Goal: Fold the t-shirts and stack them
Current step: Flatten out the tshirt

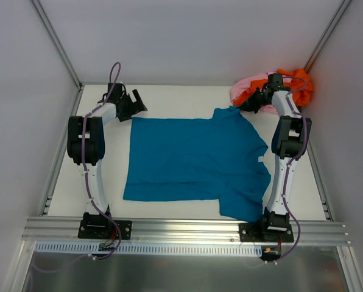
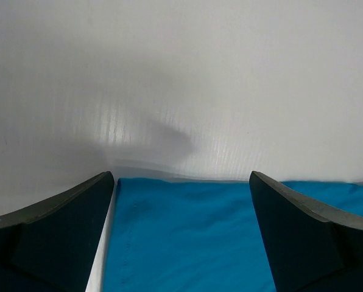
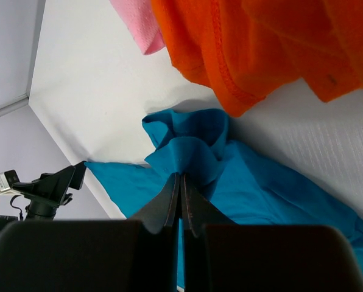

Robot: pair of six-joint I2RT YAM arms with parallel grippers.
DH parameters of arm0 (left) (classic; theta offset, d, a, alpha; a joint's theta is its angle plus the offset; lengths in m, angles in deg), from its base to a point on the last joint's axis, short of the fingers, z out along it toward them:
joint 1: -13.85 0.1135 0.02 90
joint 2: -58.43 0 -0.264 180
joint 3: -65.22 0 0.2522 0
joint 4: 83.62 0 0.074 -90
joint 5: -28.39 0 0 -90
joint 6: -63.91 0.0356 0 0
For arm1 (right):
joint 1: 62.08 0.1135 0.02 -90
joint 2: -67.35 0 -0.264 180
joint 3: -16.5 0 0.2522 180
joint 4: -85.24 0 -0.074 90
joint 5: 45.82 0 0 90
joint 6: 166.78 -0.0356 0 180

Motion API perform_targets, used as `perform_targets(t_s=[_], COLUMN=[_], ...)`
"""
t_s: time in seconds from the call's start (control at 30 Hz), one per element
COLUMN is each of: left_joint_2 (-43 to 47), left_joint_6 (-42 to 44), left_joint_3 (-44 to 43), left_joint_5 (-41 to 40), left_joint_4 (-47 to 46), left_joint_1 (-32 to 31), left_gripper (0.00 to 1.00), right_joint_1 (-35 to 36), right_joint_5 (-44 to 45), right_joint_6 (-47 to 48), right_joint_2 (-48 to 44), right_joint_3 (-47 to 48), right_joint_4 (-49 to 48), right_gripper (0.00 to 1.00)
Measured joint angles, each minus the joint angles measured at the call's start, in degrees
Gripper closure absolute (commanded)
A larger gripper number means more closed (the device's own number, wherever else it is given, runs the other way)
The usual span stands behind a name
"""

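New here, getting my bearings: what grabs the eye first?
A teal shirt lies spread flat, filling the middle. The right fingers are shut on its far sleeve, beside the orange shirt and pink shirt in the far right corner. The left fingers stand open at its far left corner.

Pretty plain setup: a white tabletop [image 1: 187, 100] boxed in by white panels [image 1: 17, 91], a back wall [image 1: 187, 36] plus one on each side, with thin metal posts [image 1: 55, 41] in the corners. Aluminium rail [image 1: 187, 230] runs along the near edge, light's soft and even.
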Motion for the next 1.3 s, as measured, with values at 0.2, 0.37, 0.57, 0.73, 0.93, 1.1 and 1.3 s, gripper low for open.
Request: perform_targets(t_s=[0.2,0.37,0.57,0.73,0.93,1.1,1.3], left_joint_2=[-0.17,-0.17,-0.17,-0.17,-0.17,-0.17,0.17], left_joint_6=[-0.17,-0.39,-0.13,-0.13,0.13,0.87,3.08], left_joint_3=[-0.17,-0.17,-0.17,-0.37,-0.52,-0.52,-0.42], left_joint_5=[1.27,2.32,2.49,2.47,2.36,2.03,-0.81], left_joint_4=[0.96,2.12,3.37,4.00,4.46,5.16,5.22], left_joint_1=[0.00,0.00,0.00,0.00,0.00,0.07,1.03], left_gripper=[0.25,0.95,1.00,1.00,1.00,1.00,1.00], right_joint_1=[0.02,0.04,0.04,0.07,0.07,0.07,0.07], right_joint_5=[0.00,0.00,-0.02,-0.02,-0.11,-0.11,-0.13], right_joint_6=[-0.09,-0.24,-0.26,-0.26,-0.24,-0.24,-0.24], right_joint_2=[0.00,0.00,0.00,0.00,0.00,0.00,-0.02], right_joint_3=[0.00,0.00,0.00,0.00,0.00,0.00,-0.28], right_joint_4=[0.00,-0.02,-0.04,-0.02,-0.02,-0.04,-0.42], right_gripper=[0.99,0.99,0.99,1.00,0.99,0.99,1.00])
